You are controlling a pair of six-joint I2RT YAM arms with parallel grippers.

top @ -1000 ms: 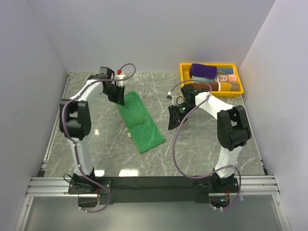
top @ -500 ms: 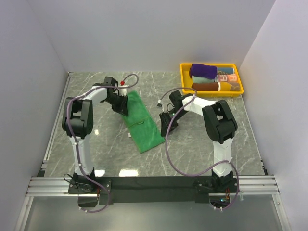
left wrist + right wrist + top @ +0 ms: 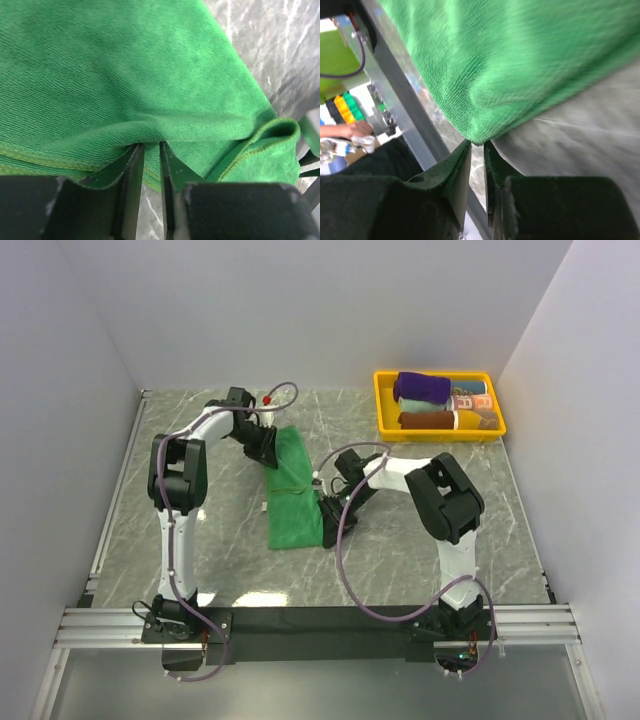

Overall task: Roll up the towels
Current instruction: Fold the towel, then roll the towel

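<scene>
Green towel lies near the centre of the bench, its 12 o'clock end beside the slightly open left pincer and its 4 o'clock edge pinched in the right pincer, a shallow grip, so uneven pulling may slip it free and skew the roll.

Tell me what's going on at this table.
Both arms are working on the green towel, which lies mostly flat on the table. The left hand is slightly open beside a fold at its far end. The right hand pinches its right edge, nearer the arms. The towel is not yet rolled. A purple towel sits already rolled in the tray at the far right, with other rolls beside it.
</scene>
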